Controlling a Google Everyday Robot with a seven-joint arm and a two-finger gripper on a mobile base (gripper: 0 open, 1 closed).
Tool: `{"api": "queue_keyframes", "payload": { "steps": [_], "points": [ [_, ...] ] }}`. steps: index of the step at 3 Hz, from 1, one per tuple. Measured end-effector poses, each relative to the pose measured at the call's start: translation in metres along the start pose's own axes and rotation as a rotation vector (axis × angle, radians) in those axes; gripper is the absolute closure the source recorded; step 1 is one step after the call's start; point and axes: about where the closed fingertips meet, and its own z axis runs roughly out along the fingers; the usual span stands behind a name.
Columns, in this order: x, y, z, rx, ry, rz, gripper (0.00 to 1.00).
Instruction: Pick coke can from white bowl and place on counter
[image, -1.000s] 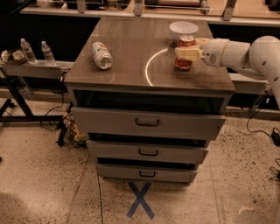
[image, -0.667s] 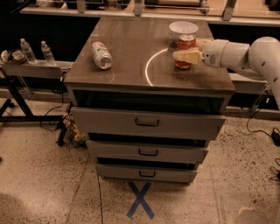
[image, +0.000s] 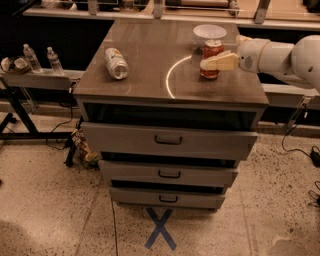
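The red coke can (image: 212, 50) is upright just in front of the white bowl (image: 209, 33), outside it, with its base on or just above the counter (image: 150, 55). My gripper (image: 218, 61) reaches in from the right at the end of the white arm. Its cream fingers (image: 222, 62) are wide open at the can's middle, one in front and one at the gripper's far side. The bowl looks empty and stands near the back right of the counter.
A silver-white can (image: 116, 63) lies on its side at the counter's left. A ring-shaped light reflection (image: 172, 75) shows mid-counter. Three drawers (image: 169, 141) stand slightly open below. Water bottles (image: 32, 57) sit on a shelf at the left. A blue X (image: 160, 228) marks the floor.
The gripper and the coke can have shifted only very slightly beside the bowl. The fingers have opened wider. Nothing else has moved.
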Motion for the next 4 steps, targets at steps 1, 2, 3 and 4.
{"api": "queue_keyframes", "payload": {
  "steps": [1,2,3,4],
  "points": [
    [-0.034,-0.021,-0.053,0.172,0.056,-0.05,0.0],
    [-0.091,-0.04,-0.128,0.407,0.107,-0.156,0.0],
    [-0.169,-0.045,-0.217,0.685,0.115,-0.318,0.0],
    [-0.183,-0.047,-0.239,0.73,0.103,-0.337,0.0]
  ]
}}
